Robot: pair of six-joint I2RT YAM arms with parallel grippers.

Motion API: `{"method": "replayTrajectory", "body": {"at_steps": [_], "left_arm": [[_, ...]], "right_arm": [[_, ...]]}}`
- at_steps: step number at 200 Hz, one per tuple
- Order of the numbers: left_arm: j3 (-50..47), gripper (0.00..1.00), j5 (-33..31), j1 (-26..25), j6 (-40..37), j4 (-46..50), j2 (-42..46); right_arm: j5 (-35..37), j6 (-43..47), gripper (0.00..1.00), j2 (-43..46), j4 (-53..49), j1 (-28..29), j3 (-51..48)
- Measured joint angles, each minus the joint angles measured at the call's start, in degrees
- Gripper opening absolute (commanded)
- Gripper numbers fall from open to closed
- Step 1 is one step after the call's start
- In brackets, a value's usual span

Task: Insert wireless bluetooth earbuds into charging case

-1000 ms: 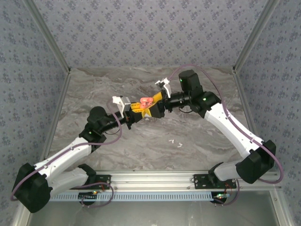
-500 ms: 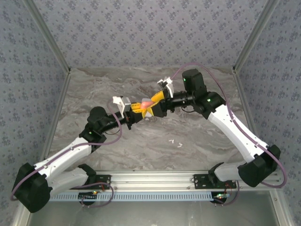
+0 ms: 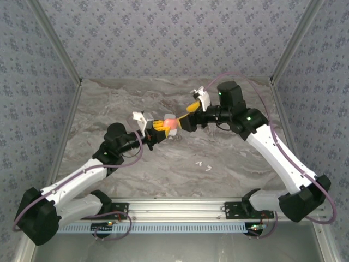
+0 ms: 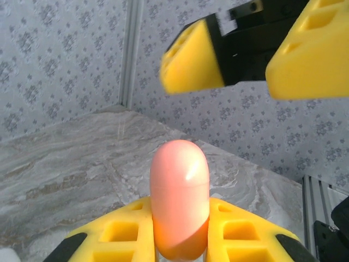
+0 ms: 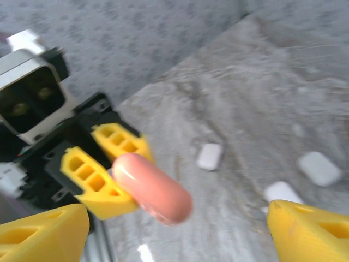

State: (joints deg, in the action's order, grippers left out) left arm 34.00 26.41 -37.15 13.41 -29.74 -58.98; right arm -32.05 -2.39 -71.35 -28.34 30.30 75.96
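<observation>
The glossy pink pill-shaped charging case (image 4: 180, 196) is pinched low on its body by the yellow-fingered left hand (image 3: 162, 126), held above the grey marbled desk (image 3: 109, 109) with its free rounded end toward the right hand (image 4: 242, 57). That hand faces it from 2 o'clock, fingers spread wide and touching nothing. The lid looks closed, so setting the case down is probably next: back the right fingers away, lower the case gently to the desk, and let the left hand release it. Two tiny white stemmed earbuds (image 3: 208, 168) lie on the desk at 5 o'clock from the case, well apart from it.
</observation>
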Motion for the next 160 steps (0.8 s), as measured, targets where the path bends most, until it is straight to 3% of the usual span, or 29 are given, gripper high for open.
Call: {"method": "replayTrajectory", "body": {"at_steps": [36, 66, 160], "left_arm": [[-3.4, 0.0, -6.8, 0.0, 7.8, -0.1, -5.6], [-7.0, 0.0, -10.7, -0.3, 16.4, 0.2, -13.4], [-0.8, 0.0, -12.3, -1.9, 29.9, 2.5, -33.3]], "right_arm": [[12.5, -1.7, 0.92, 7.4, 1.2, -1.9, -5.0], [17.8, -2.5, 0.92, 9.0, 1.4, -3.1, -6.1], [20.8, -2.8, 0.91, 9.0, 0.3, -3.8, -6.8]]}}
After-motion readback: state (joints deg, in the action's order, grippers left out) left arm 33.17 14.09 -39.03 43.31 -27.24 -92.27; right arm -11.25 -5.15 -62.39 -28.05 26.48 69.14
